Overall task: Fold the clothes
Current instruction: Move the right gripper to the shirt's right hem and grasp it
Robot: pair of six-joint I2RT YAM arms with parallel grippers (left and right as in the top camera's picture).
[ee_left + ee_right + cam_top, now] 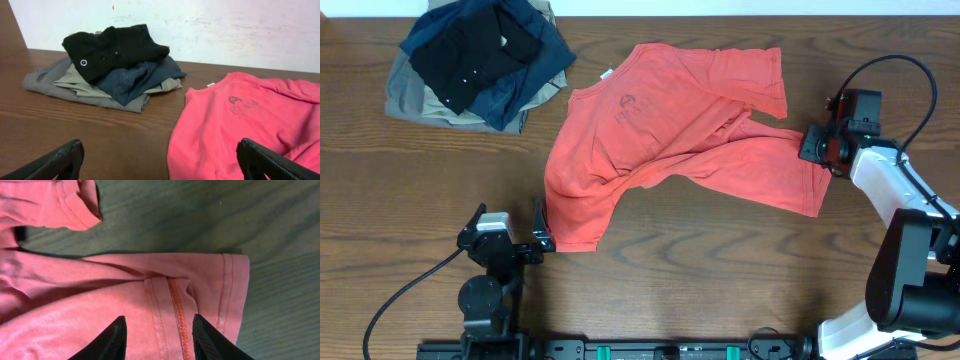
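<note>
Coral-red T-shirt (665, 150), rumpled, small dark chest logo (628, 104)

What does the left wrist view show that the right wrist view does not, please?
Only the left wrist view shows the pile of black, navy and khaki garments, the white wall and the chest logo. Only the right wrist view shows the stitched hem up close. Both show the coral T-shirt on the wooden table and their own open claw: left claw, right claw.
</note>
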